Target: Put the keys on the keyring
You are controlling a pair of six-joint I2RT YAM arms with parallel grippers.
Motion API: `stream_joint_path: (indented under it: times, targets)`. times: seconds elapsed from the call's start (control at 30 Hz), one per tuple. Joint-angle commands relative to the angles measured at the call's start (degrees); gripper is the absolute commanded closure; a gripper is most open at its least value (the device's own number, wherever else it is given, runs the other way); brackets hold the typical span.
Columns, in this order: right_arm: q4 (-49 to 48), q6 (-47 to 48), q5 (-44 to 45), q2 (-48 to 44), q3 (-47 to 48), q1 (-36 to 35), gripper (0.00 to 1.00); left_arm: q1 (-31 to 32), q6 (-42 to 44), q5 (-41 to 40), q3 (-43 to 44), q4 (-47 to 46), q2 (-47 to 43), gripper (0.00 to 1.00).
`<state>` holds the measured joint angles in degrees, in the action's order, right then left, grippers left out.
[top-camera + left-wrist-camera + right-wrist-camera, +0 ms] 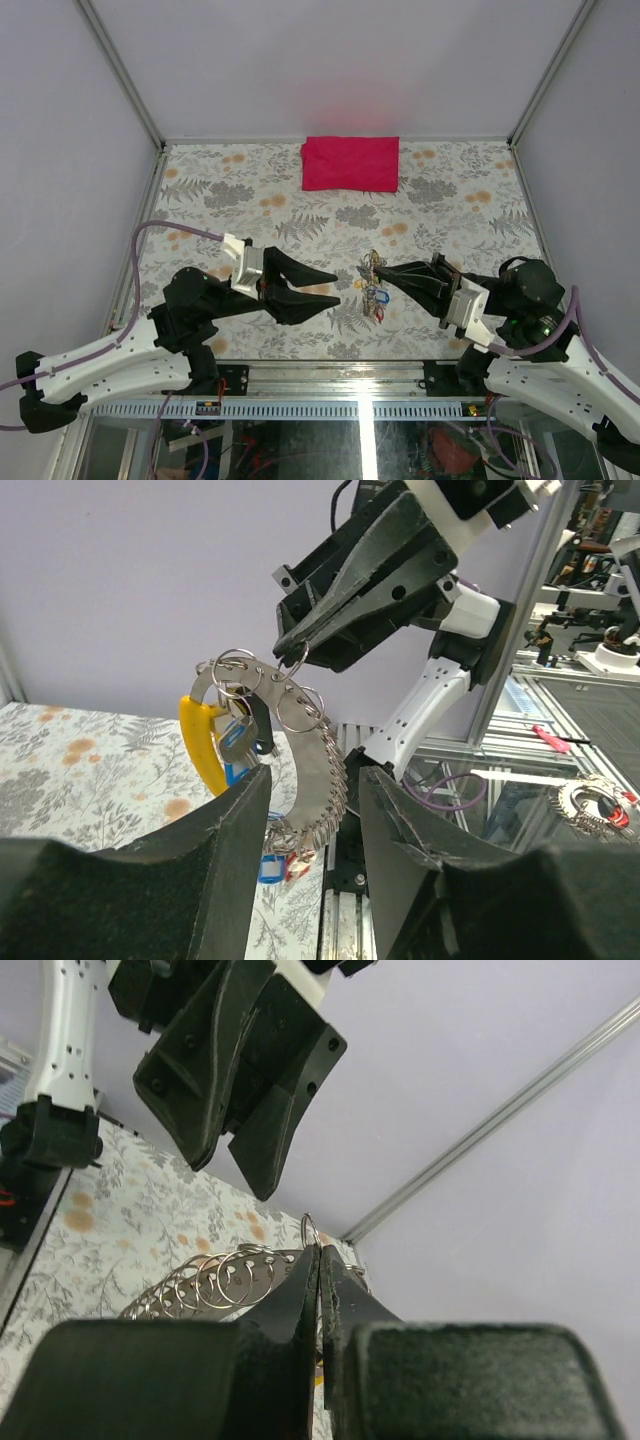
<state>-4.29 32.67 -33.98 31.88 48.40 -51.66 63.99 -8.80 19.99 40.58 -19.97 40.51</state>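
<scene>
the right gripper (380, 268) is clamped shut on the keyring (293, 658), a thin wire loop pinched at its fingertips. the keys (238, 742) are hung below it in a bunch, together with a curved metal strip (325, 770) strung with rings, over the table (250, 200) near the middle of its near edge. the left gripper (335, 286) is held just beside the bunch, jaws apart, with nothing gripped. a red cloth (350, 163) is laid at the far edge.

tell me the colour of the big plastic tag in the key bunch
Yellow; the tag shows best in the left wrist view.
</scene>
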Motion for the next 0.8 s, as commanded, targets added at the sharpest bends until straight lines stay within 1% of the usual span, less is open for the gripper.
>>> stream_joint_path:
  times: [0.0, 0.07, 0.13, 0.27, 0.33, 0.43, 0.53, 0.7, 0.77]
  targets:
    - [-1.8, 7.7, 0.4, -0.4, -0.6, -0.1, 1.0, -0.1, 1.4, -4.1, 0.5, 3.4, -0.5, 0.58]
    - [-1.8, 6.6, 0.9, -0.2, -0.8, -0.1, 1.0, -0.1, 1.4, -4.5, 0.7, 3.8, -0.1, 0.58]
    - [-0.9, 3.5, 2.4, 0.3, 0.0, -0.1, 1.0, -0.1, 1.2, -5.1, 1.1, 4.4, 0.4, 0.58]
    - [4.5, -3.6, 6.7, 1.5, 3.1, -0.1, 1.0, -0.2, 0.1, -10.3, 2.0, 8.0, 1.3, 0.57]
    - [6.6, -5.2, 8.2, 1.5, 3.1, -0.1, 1.0, -0.1, -0.3, -10.7, 1.9, 8.4, 1.3, 0.57]
    - [6.2, -7.9, 9.6, 0.1, 0.5, -0.1, 1.0, -0.1, 0.1, -8.8, 1.7, 7.1, 1.2, 0.57]
    - [4.7, -11.0, 9.6, -0.9, -1.3, -0.1, 1.0, -0.1, 2.6, -5.8, 2.8, 6.1, 1.8, 0.57]
    - [5.4, -15.9, 9.5, -0.2, -0.4, 0.0, 1.0, -0.1, 7.9, -2.6, 5.7, 6.5, 3.8, 0.56]
    - [4.4, -17.9, 8.8, -0.2, -0.5, -0.1, 1.0, -0.1, 9.4, -1.8, 7.0, 7.3, 5.2, 0.57]
